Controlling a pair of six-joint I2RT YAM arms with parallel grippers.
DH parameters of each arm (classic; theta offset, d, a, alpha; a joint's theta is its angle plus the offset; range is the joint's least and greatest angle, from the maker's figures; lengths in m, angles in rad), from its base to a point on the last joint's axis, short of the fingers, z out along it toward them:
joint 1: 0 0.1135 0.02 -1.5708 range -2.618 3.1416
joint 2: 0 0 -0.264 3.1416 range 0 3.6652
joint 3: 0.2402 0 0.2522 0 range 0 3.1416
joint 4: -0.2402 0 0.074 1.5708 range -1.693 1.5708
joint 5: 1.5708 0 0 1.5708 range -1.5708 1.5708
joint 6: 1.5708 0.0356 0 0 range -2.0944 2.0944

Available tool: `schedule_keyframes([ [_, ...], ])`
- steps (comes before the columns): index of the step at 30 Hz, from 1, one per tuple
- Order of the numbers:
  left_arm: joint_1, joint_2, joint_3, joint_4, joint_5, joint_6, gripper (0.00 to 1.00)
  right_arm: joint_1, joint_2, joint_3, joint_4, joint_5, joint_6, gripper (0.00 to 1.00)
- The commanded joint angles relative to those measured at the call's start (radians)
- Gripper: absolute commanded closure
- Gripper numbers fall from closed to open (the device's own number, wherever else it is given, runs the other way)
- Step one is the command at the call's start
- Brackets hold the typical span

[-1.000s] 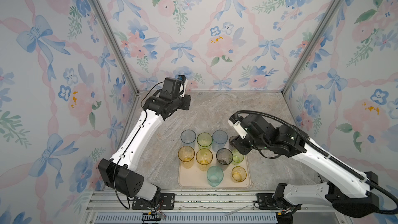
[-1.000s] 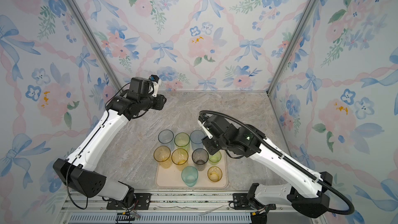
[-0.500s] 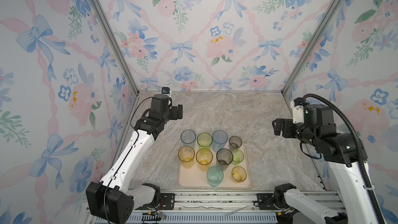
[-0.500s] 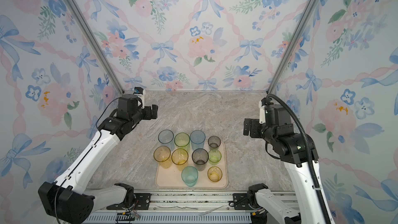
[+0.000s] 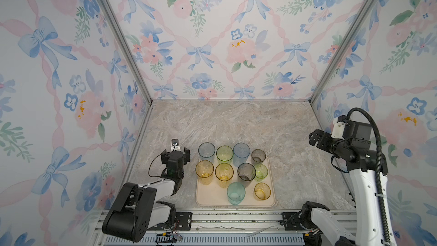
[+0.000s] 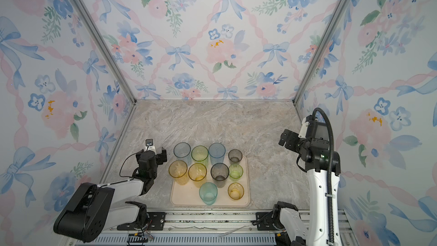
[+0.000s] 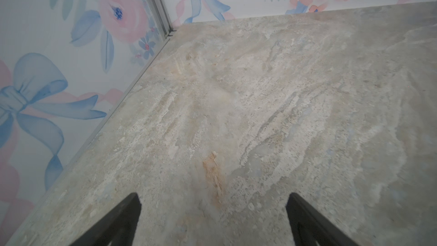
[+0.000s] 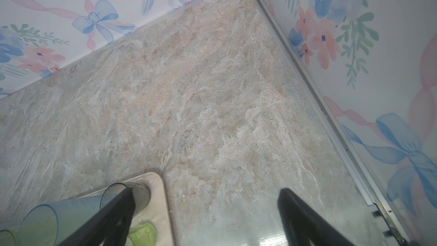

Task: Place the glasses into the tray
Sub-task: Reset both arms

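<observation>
The glasses (image 5: 246, 172) are not between any jaws: all ten stand upright in the tray (image 5: 210, 197), in three rows near the front edge of the table (image 5: 236, 124). The tray holds four glasses in the far row, four in the middle row, and a teal one with a short amber one in front. The left gripper (image 5: 176, 156) is low, just beside the tray's left side, with its jaws apart and nothing between them. The right gripper (image 5: 314, 138) hangs well apart from the tray near the right wall, also with jaws apart and empty. In the right wrist view the tray's corner lies beside one finger (image 8: 118, 209), outside the gap.
</observation>
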Motion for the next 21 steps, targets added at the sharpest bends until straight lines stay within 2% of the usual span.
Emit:
schedule_keyframes([
  [1,0.010,0.093,0.035,0.327,-0.014,0.092,0.02,-0.008,0.021,-0.040,0.108,0.011,0.020,0.03],
  [4,0.017,0.217,0.063,0.429,-0.022,0.119,0.02,-0.008,0.020,-0.106,0.193,0.063,0.022,0.03],
  [6,0.022,0.206,0.075,0.371,-0.014,0.101,0.02,-0.008,0.003,-0.172,0.281,0.090,0.021,0.03],
  [9,0.029,0.211,0.061,0.413,-0.005,0.104,0.02,-0.008,-0.026,-0.284,0.436,0.105,0.034,0.03],
  [13,0.040,0.214,0.084,0.366,0.016,0.096,0.02,0.002,-0.016,-0.412,0.617,0.139,0.042,0.03],
  [16,0.069,0.214,0.104,0.317,0.076,0.074,0.02,0.030,0.009,-0.523,0.804,0.161,0.029,0.03],
  [18,0.108,0.210,0.075,0.325,0.160,0.033,0.02,0.079,0.036,-0.599,0.961,0.199,-0.001,0.03],
  [19,0.122,0.251,0.017,0.512,0.231,0.055,0.02,0.110,0.053,-0.629,1.040,0.228,-0.017,0.03],
  [20,0.103,0.283,-0.031,0.635,0.226,0.090,0.02,0.141,0.072,-0.660,1.112,0.256,-0.032,0.03],
  [21,0.077,0.262,-0.036,0.603,0.198,0.100,0.02,0.163,0.096,-0.679,1.172,0.274,-0.039,0.03],
])
